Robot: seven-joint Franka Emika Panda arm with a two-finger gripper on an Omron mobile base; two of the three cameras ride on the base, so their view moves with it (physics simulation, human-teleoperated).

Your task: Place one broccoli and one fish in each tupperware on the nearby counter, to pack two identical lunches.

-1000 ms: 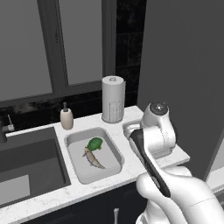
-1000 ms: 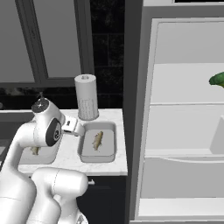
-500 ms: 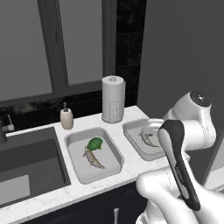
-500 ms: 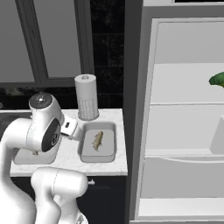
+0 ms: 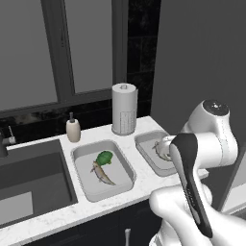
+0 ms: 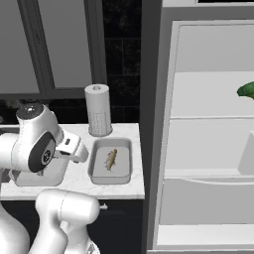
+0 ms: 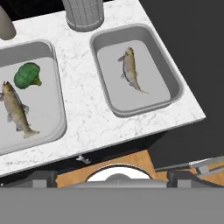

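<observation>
Two shallow grey rectangular tupperware trays sit side by side on the white grey-veined marble counter (image 7: 92, 109). The left tray (image 7: 48, 50) holds a green broccoli floret (image 7: 27, 75) and a brownish fish (image 7: 16, 111), just beside each other. The right tray (image 7: 175, 87) holds a single slim brown fish (image 7: 130, 69). Behind the trays, at the far edge, stands a grey paper-towel roll (image 5: 124, 108), and left of it a small beige soap dispenser (image 5: 73, 129) next to the dark sink basin (image 5: 29, 178). In the open white fridge (image 6: 208, 149) on the right, a second green broccoli (image 6: 246, 91) rests on a shelf. The white arm's two-finger gripper (image 7: 117, 179) hovers above the near counter edge, jaws spread wide apart, holding nothing. No readable writing or labels appear.
</observation>
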